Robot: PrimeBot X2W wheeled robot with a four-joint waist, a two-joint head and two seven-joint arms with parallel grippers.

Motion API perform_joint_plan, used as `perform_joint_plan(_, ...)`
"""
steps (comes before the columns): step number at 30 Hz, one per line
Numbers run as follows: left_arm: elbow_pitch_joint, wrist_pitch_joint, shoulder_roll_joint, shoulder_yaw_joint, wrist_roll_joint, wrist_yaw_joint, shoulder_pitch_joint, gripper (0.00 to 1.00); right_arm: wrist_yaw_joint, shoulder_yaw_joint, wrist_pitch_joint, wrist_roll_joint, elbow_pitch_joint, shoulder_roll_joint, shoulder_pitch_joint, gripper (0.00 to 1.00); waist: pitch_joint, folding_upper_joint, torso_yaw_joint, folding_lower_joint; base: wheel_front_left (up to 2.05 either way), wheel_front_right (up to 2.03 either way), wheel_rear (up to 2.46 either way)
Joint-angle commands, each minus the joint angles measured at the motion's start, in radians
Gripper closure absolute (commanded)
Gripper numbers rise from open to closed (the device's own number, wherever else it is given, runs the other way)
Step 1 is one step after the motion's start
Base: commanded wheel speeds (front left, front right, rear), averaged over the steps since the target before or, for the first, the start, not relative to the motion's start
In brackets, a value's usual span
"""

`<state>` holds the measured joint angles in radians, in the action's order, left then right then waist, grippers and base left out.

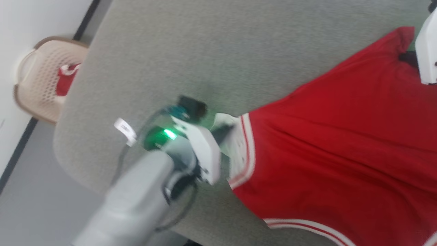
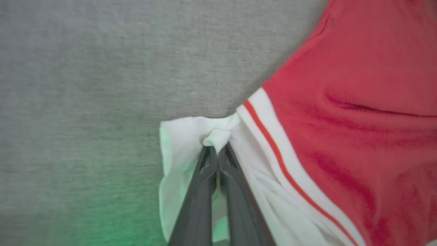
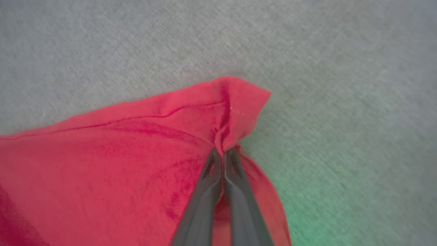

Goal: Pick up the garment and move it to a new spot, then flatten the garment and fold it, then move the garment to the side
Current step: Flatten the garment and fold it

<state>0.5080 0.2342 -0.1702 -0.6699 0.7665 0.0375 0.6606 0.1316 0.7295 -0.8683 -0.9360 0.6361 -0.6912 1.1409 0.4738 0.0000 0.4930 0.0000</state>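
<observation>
The garment (image 1: 334, 143), bright red with white striped bands, lies spread over the right half of the grey table (image 1: 205, 51). My left gripper (image 2: 217, 150) is shut on the garment's white sleeve (image 2: 184, 143), which bunches at the fingertips. In the head view that left gripper (image 1: 223, 131) sits at the sleeve's edge near the table's middle. My right gripper (image 3: 223, 152) is shut on a red corner of the garment (image 3: 235, 102), the cloth pinched into a fold. The right arm's white casing (image 1: 428, 51) stands over that corner at the far right.
A beige perforated basket (image 1: 41, 75) holding a small red-and-white cloth bundle (image 1: 66, 80) stands on the floor off the table's left side, by the wall. The table's left and far parts are bare grey fabric.
</observation>
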Motion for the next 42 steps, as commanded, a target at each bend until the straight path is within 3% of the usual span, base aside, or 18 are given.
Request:
perform_joint_plan(1,0.013,0.023,-0.046,0.019,-0.013,-0.034,0.021,1.0,-0.002,0.02,0.009,-0.009,-0.003,-0.016,-0.016,1.0,-0.027,0.0,-0.041,0.0,0.0,0.0,0.0)
perform_joint_plan(5,-0.046,0.058,-0.097,0.042,-0.022,-0.055,0.069,1.0,-0.002,0.032,0.049,-0.036,-0.057,-0.031,0.02,1.0,-0.052,0.0,-0.093,0.0,0.0,0.0,0.0)
perform_joint_plan(12,-0.157,0.177,-0.243,0.101,-0.039,-0.104,0.187,1.0,-0.002,0.072,0.141,-0.082,-0.172,-0.079,0.061,1.0,-0.109,0.0,-0.214,0.0,0.0,0.0,0.0)
perform_joint_plan(25,-0.247,0.373,-0.423,0.155,-0.058,-0.097,0.419,1.0,-0.002,0.055,0.244,-0.144,-0.304,-0.13,0.082,1.0,-0.245,0.0,-0.421,0.0,0.0,0.0,0.0)
perform_joint_plan(35,-0.225,0.448,-0.443,0.161,-0.048,-0.082,0.527,1.0,-0.002,-0.004,0.255,-0.155,-0.33,-0.131,0.077,1.0,-0.318,0.0,-0.499,0.0,0.0,0.0,0.0)
perform_joint_plan(42,-0.148,0.397,-0.421,0.156,-0.085,-0.071,0.62,1.0,-0.002,-0.021,0.303,-0.096,-0.309,-0.1,0.102,1.0,-0.301,0.0,-0.528,0.0,0.0,0.0,0.0)
